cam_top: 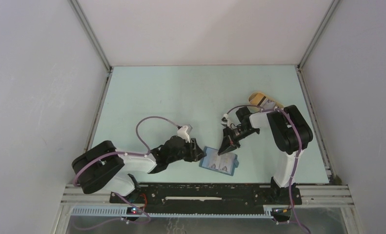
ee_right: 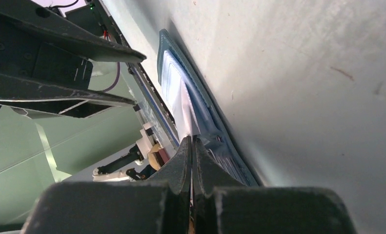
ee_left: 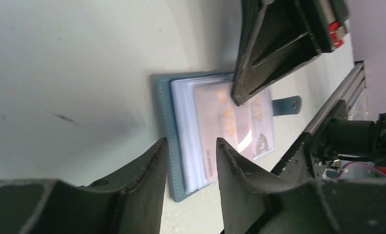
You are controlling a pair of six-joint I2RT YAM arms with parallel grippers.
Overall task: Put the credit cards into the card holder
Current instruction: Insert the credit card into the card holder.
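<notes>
Open card holder (cam_top: 220, 163) beneath right gripper (cam_top: 223, 150), jaws pressed together, left gripper (cam_top: 200, 154) spread at holder's edge

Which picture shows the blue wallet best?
The left wrist view: the card holder lies open, with clear pockets, a VIP card and snap tab. The top view shows it small between the arms; the right wrist view sees it edge-on.

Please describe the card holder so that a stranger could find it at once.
On the pale green table, look near the front edge, between the left gripper and the right gripper. There lies the card holder, open and flat. It is the only teal-blue thing, unlike the tan tray farther back.
</notes>
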